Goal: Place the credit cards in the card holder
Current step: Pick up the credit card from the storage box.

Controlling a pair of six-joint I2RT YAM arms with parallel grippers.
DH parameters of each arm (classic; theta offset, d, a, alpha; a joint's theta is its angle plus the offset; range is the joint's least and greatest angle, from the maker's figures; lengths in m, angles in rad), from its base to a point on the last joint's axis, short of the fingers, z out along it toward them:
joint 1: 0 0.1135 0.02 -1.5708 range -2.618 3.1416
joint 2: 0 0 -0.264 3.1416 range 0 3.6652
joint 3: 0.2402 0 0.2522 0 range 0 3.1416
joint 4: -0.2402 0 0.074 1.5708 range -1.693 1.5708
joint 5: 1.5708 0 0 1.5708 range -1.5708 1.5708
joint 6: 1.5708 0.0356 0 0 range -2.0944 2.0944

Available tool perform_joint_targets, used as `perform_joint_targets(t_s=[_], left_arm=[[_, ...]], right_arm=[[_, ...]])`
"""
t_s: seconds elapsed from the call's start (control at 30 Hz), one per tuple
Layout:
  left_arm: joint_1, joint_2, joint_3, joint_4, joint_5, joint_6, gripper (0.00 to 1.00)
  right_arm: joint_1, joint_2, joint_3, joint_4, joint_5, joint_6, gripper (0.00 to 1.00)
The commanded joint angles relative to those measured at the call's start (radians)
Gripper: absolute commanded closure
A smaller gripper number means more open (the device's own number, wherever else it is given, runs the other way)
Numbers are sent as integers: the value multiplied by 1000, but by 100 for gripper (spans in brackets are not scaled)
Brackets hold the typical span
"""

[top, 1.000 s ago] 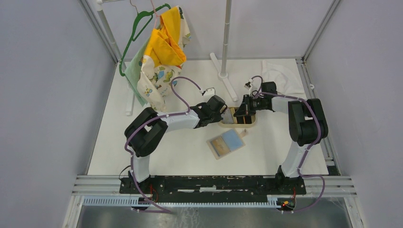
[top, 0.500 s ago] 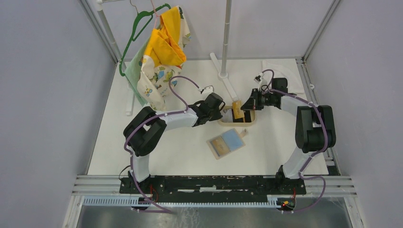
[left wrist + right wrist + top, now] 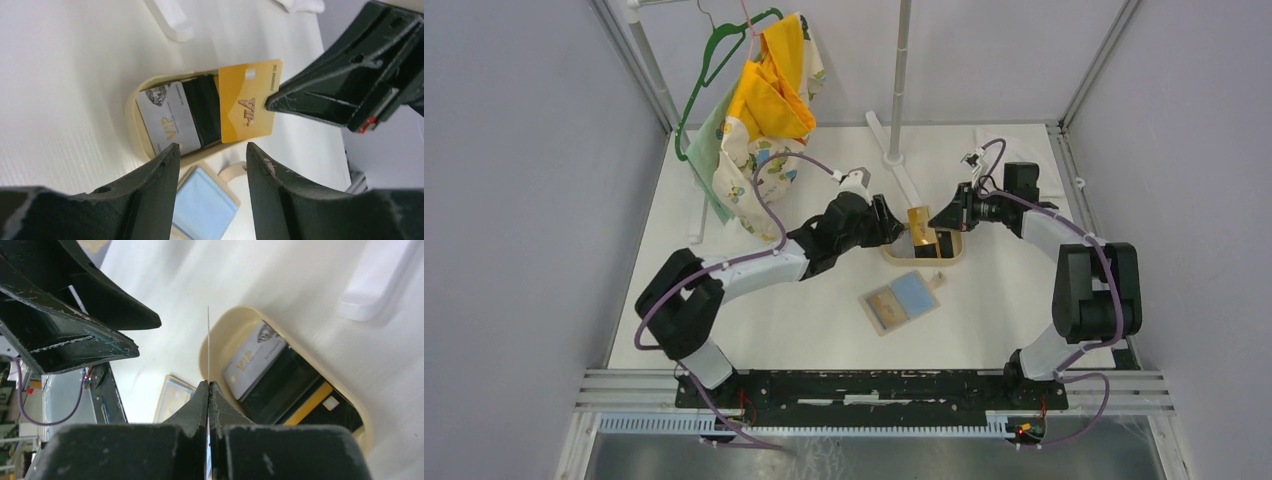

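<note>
Pinching gold card [image 3: 247, 107] by one edge over tray [image 3: 131, 115] w/ right gripper [image 3: 208, 386]; hovering left gripper [image 3: 210, 152] open, empty, beside it. Treating as thin, stiff, prob. slick; eyeing card holder [image 3: 901, 302] lying open nearer bases.

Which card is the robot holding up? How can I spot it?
Find the oval tan tray in the middle of the white table. Over it, the right arm's tool pinches a gold plastic card printed VIP. The silver-grey card and black card lie flat in the tray; only this one is lifted.
</note>
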State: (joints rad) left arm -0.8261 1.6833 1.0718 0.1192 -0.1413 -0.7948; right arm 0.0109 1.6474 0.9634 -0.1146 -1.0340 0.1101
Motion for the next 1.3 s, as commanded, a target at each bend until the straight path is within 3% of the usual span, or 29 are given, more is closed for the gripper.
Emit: perform_joint_targets(t_s=[0.0, 0.17, 0.27, 0.47, 0.53, 0.67, 0.73, 0.93, 1.27], left_arm=[[2, -147, -146, 250, 148, 152, 41], [3, -357, -450, 630, 359, 211, 28], [2, -433, -591, 820, 453, 207, 27], [-11, -478, -838, 1275, 512, 283, 25], [-18, -483, -857, 1278, 526, 336, 24], [-66, -491, -856, 1273, 517, 448, 24], [-100, -493, -846, 1243, 488, 523, 24], [-191, -451, -738, 1051, 325, 667, 26], [-179, -368, -741, 1189, 199, 652, 34]], right_arm=[[-3, -81, -37, 121, -149, -15, 100], [-1, -159, -94, 253, -226, 35, 100], [14, -197, -118, 324, -279, 69, 100], [75, -268, -114, 319, -362, -27, 100], [101, -287, -86, 193, -393, -171, 100], [135, -272, 52, -400, -510, -821, 100], [154, -264, 91, -553, -509, -975, 100], [204, -280, 63, -506, -510, -958, 100], [226, -295, 56, -501, -511, -962, 100]])
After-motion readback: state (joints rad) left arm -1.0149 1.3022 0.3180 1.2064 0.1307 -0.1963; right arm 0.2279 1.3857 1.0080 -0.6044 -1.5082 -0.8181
